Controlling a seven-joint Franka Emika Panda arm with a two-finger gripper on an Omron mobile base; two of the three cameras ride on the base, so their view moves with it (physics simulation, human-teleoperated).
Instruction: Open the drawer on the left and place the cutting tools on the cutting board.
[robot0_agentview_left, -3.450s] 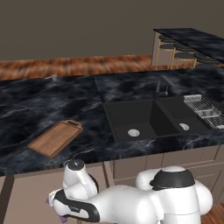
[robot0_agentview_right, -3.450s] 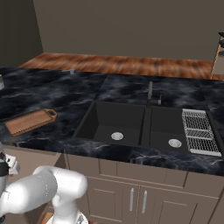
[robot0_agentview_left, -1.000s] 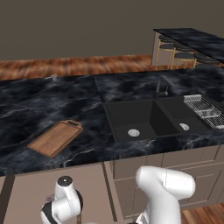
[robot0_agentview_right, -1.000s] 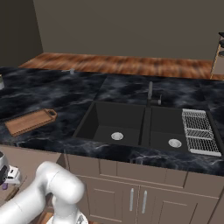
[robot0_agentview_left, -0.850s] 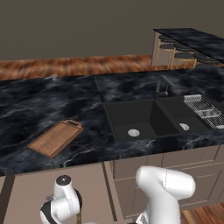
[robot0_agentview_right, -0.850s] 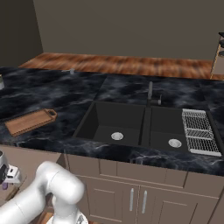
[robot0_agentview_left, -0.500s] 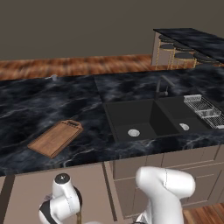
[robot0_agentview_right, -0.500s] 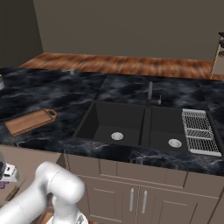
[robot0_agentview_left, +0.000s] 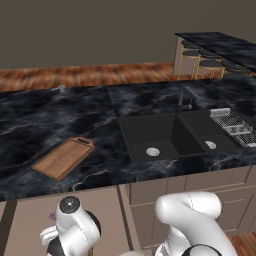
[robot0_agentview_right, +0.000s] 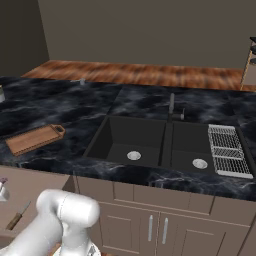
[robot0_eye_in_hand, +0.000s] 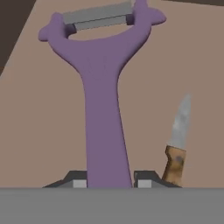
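Purple peeler (robot0_eye_in_hand: 103, 100) fills the middle of the hand view, its handle clamped between the two tips of the hand (robot0_eye_in_hand: 109, 180), which is closed on it low on the stem. The knife (robot0_eye_in_hand: 177, 144) lies just right of it on the taupe floor of the open drawer (robot0_eye_in_hand: 39, 131). The grip sits at the far end of the handle, so the peeler may swing or slip on lifting. The cutting board (robot0_agentview_left: 64, 157) waits at left centre of the black marbled countertop (robot0_agentview_left: 60, 117), beside a dark double sink (robot0_agentview_left: 172, 137); wooden flooring lies beyond.
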